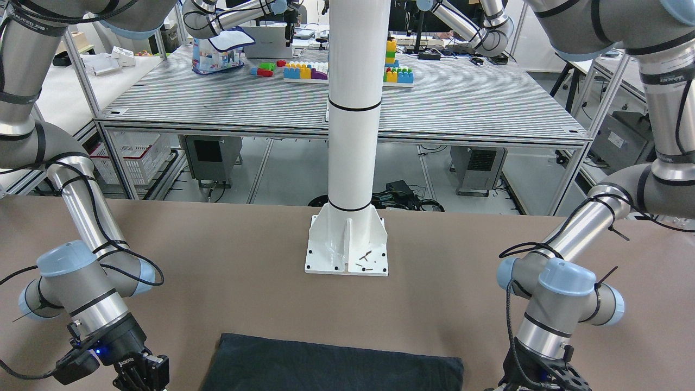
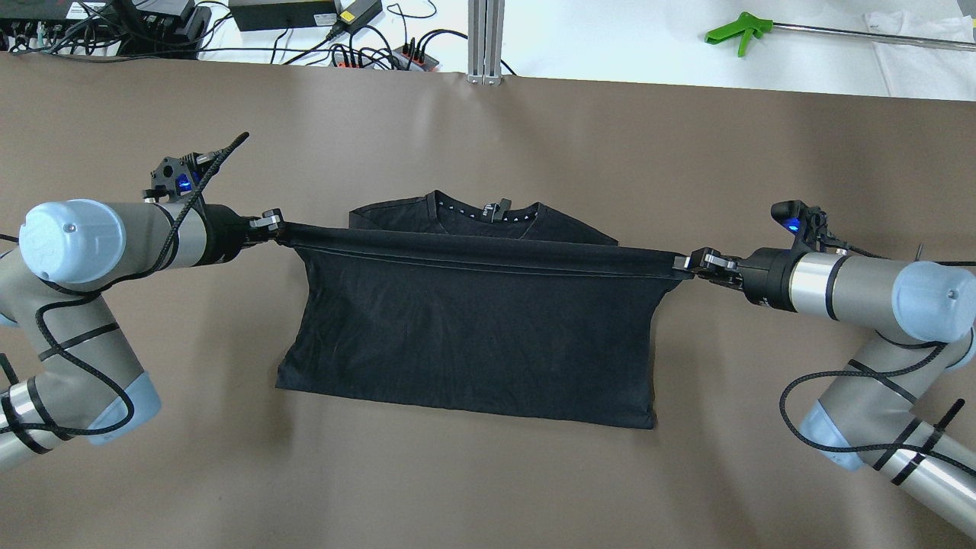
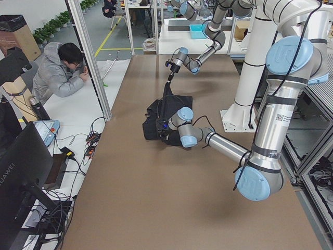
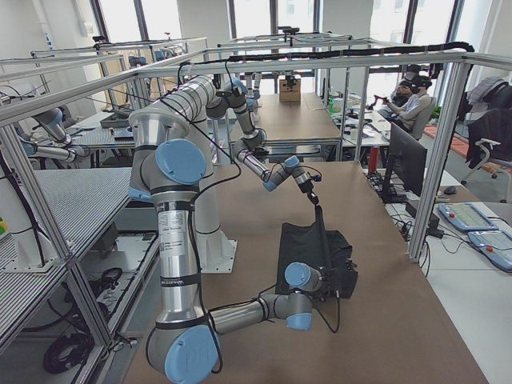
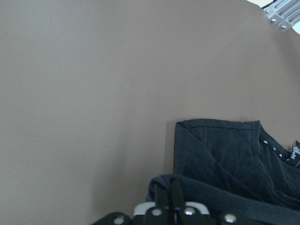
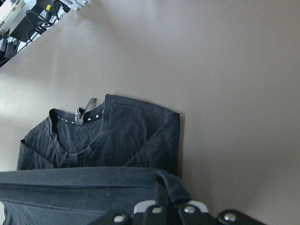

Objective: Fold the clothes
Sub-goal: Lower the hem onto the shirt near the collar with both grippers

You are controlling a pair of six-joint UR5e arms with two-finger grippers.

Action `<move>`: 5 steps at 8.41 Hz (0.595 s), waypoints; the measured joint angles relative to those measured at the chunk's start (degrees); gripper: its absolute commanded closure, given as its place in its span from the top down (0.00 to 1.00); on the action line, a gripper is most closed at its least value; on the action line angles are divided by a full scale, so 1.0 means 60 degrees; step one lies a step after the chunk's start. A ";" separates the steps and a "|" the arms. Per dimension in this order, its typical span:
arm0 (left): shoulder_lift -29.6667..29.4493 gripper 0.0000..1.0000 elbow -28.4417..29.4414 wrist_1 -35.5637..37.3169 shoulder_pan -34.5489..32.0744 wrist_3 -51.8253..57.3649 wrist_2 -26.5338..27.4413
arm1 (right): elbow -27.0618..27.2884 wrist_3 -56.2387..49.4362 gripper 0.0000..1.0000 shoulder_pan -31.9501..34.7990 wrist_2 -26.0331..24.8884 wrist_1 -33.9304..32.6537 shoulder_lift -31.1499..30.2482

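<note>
1. Lying on the brown counter (image 2: 488, 488), the black T-shirt (image 2: 473, 335) sits straight out from the white pillar (image 1: 350, 136). It is apart from the pillar's base plate (image 1: 347, 255), on the side away from the robot.
2. Its collar (image 2: 488, 210) points away from the pillar, with small white marks along the inside of the neckline.
3. As it lies, the shirt is wider than it is deep. Its long axis runs across the counter, parallel to the base plate's front edge, and it is wider than that plate.
4. One stitched edge is stretched in a straight, taut line across the shirt, just on the pillar side of the collar. From that line the fabric spreads back toward the pillar to the shirt's nearest edge.
5. The left gripper (image 2: 276, 226) holds the left end of the taut edge. Its jaws are pressed together on the fabric, which bunches over them in the left wrist view.
6. The right gripper (image 2: 686, 263) holds the other end the same way, jaws pinched on the cloth.
7. Both grippers point inward at each other along the shirt's long axis, the right one slightly nearer the pillar.
</note>
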 measured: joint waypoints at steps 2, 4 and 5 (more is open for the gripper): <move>-0.0434 0.00 0.0041 0.0068 -0.0002 -0.0068 -0.0009 | -0.0062 0.0095 0.00 -0.0011 -0.0040 -0.0034 0.0329; -0.0765 0.00 0.0048 0.0104 0.0025 -0.0154 -0.0010 | -0.0066 0.0141 0.00 -0.0046 -0.0047 -0.0440 0.0779; -0.0867 0.00 0.0064 0.0114 0.0053 -0.0169 -0.0006 | -0.0064 0.0142 0.00 -0.0067 -0.0048 -0.0674 0.0969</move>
